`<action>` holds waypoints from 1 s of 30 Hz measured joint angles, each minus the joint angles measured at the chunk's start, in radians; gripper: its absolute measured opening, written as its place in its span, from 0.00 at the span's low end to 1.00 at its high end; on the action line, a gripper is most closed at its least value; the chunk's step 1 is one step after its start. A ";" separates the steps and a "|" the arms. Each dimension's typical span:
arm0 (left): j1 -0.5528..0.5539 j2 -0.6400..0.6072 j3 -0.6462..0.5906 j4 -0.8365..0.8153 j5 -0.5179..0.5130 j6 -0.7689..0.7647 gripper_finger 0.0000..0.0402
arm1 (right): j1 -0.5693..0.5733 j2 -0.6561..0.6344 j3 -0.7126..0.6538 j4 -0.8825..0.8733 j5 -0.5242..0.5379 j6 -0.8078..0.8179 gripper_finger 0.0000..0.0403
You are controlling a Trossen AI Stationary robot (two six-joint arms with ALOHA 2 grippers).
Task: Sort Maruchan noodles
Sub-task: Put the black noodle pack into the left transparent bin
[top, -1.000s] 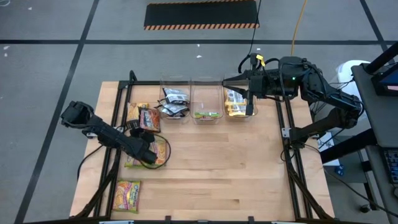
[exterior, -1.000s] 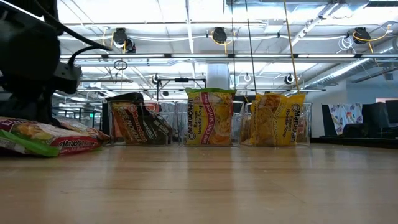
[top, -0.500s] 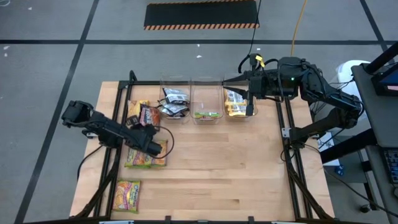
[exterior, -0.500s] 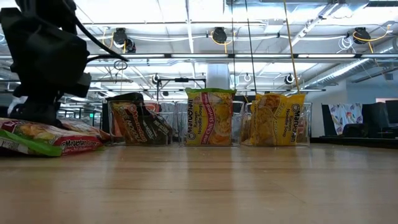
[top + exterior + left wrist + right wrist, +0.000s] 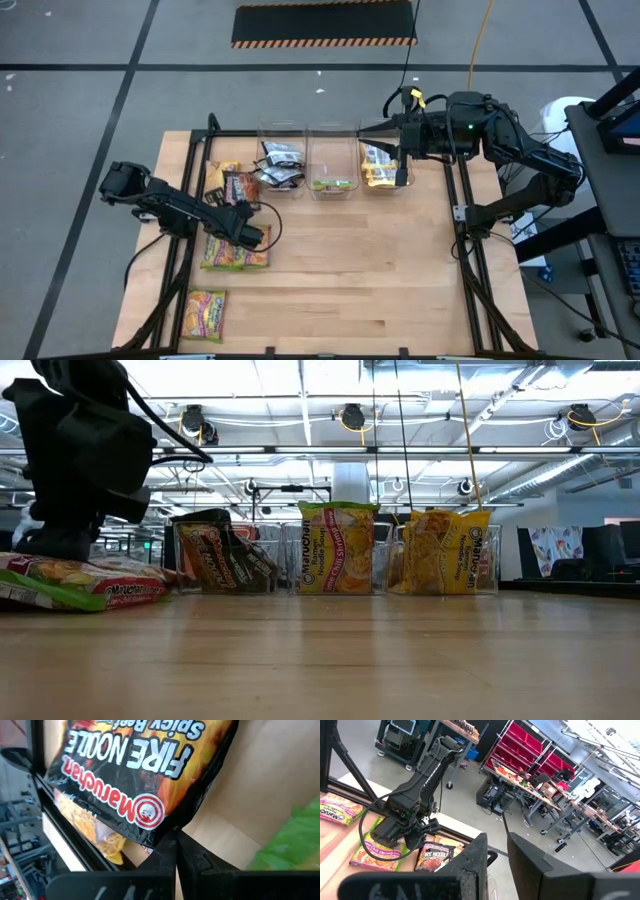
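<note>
One lime-green packet (image 5: 206, 311) is seen alone at the near left edge of the table (image 5: 360, 280). Farther in, two more green packets (image 5: 235, 250) lie side by side, with the left gripper (image 5: 254, 236) low over them, its fingers pinching the edge of a black packet (image 5: 240, 187); one yellow packet (image 5: 220, 175) lies beyond. The middle and right of the table are bare. Three bins (image 5: 332, 160) line the far edge, and the right gripper (image 5: 375, 128), slightly parted, is held above them.
</note>
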State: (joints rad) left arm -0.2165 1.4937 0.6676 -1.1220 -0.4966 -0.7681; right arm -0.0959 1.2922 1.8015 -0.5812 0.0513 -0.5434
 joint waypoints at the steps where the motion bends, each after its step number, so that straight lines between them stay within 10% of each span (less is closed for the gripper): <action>1: 0.000 0.000 0.005 -0.005 0.007 0.000 0.01 | 0.000 0.000 0.000 0.000 0.000 0.000 0.17; 30: -0.003 -0.028 0.380 -0.454 -0.098 -0.181 0.00 | 0.000 0.000 0.000 0.001 0.000 0.007 0.17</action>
State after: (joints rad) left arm -0.2192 1.4653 1.0476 -1.5760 -0.5943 -0.9487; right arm -0.0959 1.2922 1.8015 -0.5804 0.0513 -0.5362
